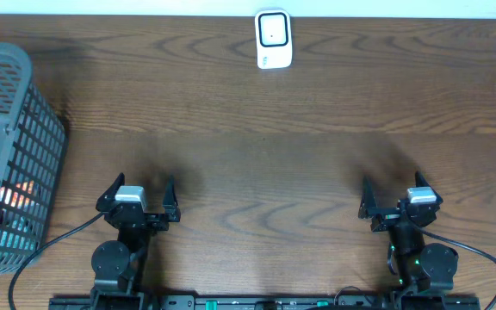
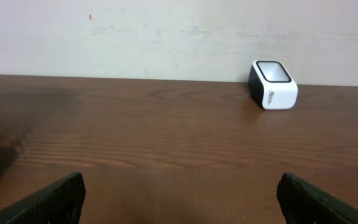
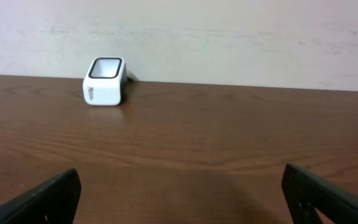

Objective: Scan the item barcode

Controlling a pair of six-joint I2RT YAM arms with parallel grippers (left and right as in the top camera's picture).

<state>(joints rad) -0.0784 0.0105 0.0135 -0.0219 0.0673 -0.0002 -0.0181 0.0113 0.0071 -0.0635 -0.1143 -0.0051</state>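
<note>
Overhead crops the basket [image 1: 34, 146], items [image 1: 14, 196] inside indistinct; left end effector [image 1: 139, 194] and right end effector [image 1: 393, 195] spread.

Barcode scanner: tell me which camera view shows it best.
Left wrist. The barcode scanner appears largest there, with its dark-framed top window and printed side both visible. The right wrist view shows it slightly smaller, from its other side. Overhead shows its top window and printed side, small.

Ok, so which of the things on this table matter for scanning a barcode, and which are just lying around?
For the job: white scanner, grey basket with colourful items inside, left end effector and right end effector, both open.
Just lying about: black cables trailing from the arm bases.
</note>
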